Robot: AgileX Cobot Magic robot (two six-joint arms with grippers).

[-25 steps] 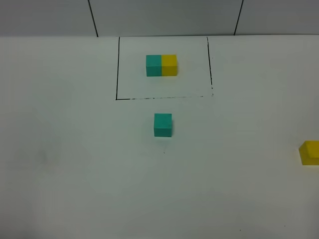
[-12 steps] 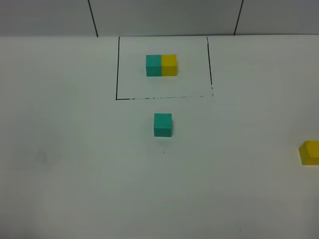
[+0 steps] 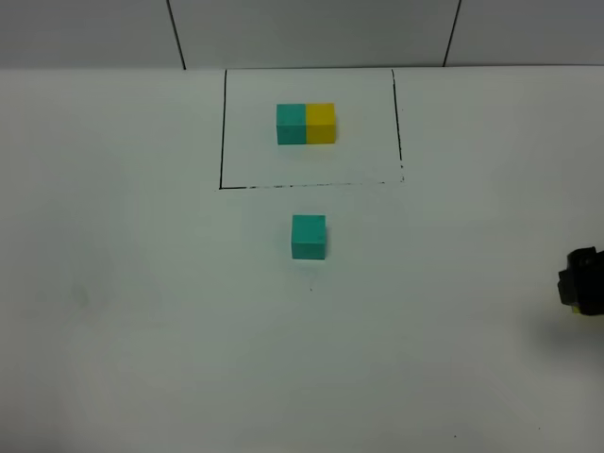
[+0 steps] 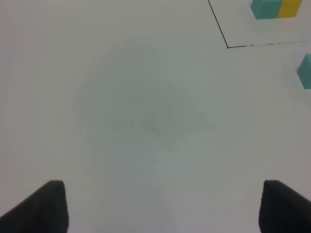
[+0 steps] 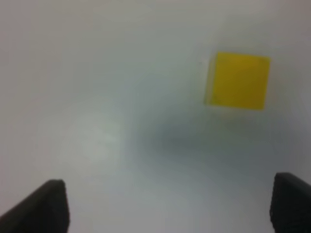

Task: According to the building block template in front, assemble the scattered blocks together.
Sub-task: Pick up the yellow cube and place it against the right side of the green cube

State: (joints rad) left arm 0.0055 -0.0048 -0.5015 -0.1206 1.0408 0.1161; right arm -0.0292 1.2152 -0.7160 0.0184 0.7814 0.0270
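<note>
The template [image 3: 306, 124], a teal and a yellow cube joined, sits inside a black drawn rectangle [image 3: 223, 132] at the back; it also shows in the left wrist view [image 4: 276, 8]. The loose teal cube [image 3: 309, 236] lies just in front of the rectangle and shows at the edge of the left wrist view [image 4: 305, 72]. The loose yellow cube [image 5: 238, 80] lies on the table ahead of my right gripper [image 5: 167, 204], which is open and empty. In the high view the right gripper [image 3: 580, 281] covers that cube at the right edge. My left gripper [image 4: 163, 208] is open, empty and far left of the teal cube.
The white table [image 3: 142, 311] carries only the blocks and the drawn rectangle. A wall with dark seams [image 3: 176, 33] runs along the back edge.
My right gripper has come into the high view at the right edge and now covers the yellow cube. The teal cube and the template have not moved.
</note>
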